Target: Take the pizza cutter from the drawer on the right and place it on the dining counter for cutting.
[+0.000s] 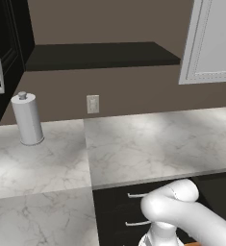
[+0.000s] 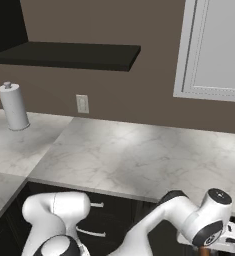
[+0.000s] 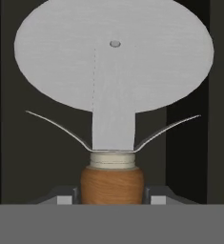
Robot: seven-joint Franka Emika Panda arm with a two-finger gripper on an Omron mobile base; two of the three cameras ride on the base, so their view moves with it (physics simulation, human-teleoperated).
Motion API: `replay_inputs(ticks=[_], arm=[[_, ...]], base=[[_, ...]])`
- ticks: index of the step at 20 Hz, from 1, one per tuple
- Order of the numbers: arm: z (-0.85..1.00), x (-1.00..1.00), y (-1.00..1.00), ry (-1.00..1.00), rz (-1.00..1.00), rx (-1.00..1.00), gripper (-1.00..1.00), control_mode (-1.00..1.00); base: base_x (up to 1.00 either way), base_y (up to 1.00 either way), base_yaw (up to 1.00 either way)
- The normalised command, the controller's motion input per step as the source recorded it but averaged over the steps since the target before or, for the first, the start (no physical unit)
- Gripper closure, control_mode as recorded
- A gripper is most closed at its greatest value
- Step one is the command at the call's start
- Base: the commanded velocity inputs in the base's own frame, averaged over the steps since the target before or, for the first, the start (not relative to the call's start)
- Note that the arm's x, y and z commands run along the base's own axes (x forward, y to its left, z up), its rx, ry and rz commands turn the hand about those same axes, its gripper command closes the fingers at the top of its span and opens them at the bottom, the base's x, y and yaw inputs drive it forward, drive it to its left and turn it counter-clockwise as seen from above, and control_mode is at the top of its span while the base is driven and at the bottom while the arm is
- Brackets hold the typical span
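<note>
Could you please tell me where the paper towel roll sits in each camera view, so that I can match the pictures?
Left base view: the paper towel roll stands upright at the left, on the marble worktop by the wall.
Right base view: it stands at the far left, on the same worktop.
Hand view: this one faces the pizza cutter instead.
Shared landmark: the wall socket, right of the roll in both base views.

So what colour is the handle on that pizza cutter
Brown, with a wood grain; the pizza cutter handle shows best in the hand view, between the hand fingertips.
</note>
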Motion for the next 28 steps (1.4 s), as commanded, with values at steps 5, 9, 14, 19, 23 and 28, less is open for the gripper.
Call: replay_inputs(ticks=[5, 9, 14, 19, 23, 28], arm=[[0.81, -0.11, 0.48, 0.00, 0.00, 0.00, 1.00, -1.00], [0.87, 0.00, 0.59, -0.02, 0.00, 0.00, 1.00, -1.00], [0.82, 0.02, 0.75, 0.00, 0.00, 0.00, 1.00, -1.00], [0.74, 0.05, 0.81, 0.00, 0.00, 0.00, 1.00, -1.00], [0.71, 0.06, 0.69, 0.00, -0.01, 0.00, 1.00, -1.00], [0.47, 0.06, 0.89, 0.00, -0.11, -0.03, 1.00, -1.00]], base=[[0.00, 0.00, 0.00], [0.00, 0.00, 0.00], [0.00, 0.00, 0.00], [0.00, 0.00, 0.00], [0.00, 0.00, 0.00], [0.00, 0.00, 0.00]])
